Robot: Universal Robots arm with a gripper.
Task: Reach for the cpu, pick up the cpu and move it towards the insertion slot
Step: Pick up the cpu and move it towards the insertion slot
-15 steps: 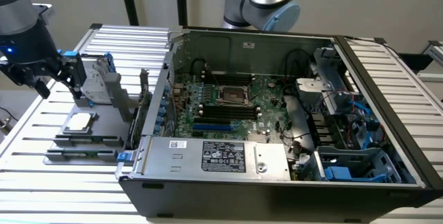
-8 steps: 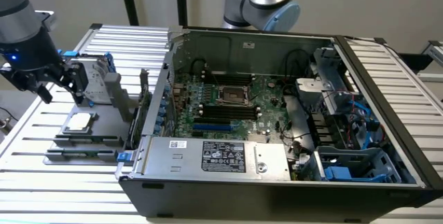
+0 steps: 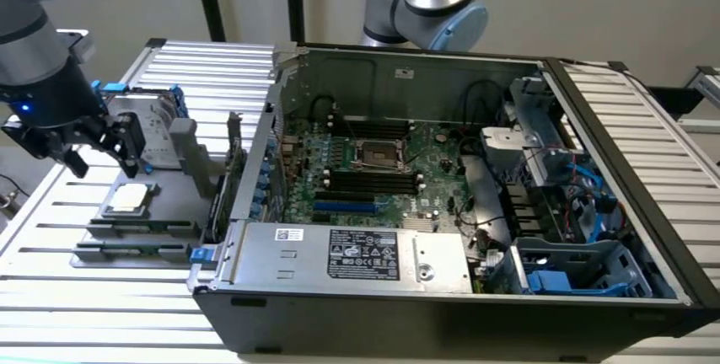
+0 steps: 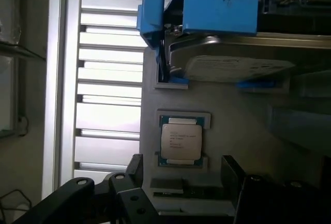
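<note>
Black fingers [image 4: 133,169] of the gripper [image 4: 182,168] frame the wrist view's foreground, spread wide with nothing between them; the gap exceeds the width of the cpu [image 4: 180,141]. The cpu lies flat, metal lid up, in a shallow recess of a grey fixture plate [image 4: 232,125], close by the blue-framed hard drive [image 4: 232,66]. Seen from the exterior view, the gripper [image 3: 107,163] hangs just above the cpu [image 3: 127,198], a little toward that view's left of it and clear of contact. The insertion slot [image 3: 375,155] sits well apart, inside the open computer case [image 3: 450,313] on the green motherboard [image 3: 439,170], between the long black memory slots [image 3: 360,183].

Handling, as judged: light, rigid and thin, with a smooth lid that offers little friction (the underside contacts are probably delicate, though hidden). Best hold: two opposite edges of the green substrate, fingers square to the chip, with modest force. The recess walls appear to leave little room beside those edges, so alignment matters.
</note>
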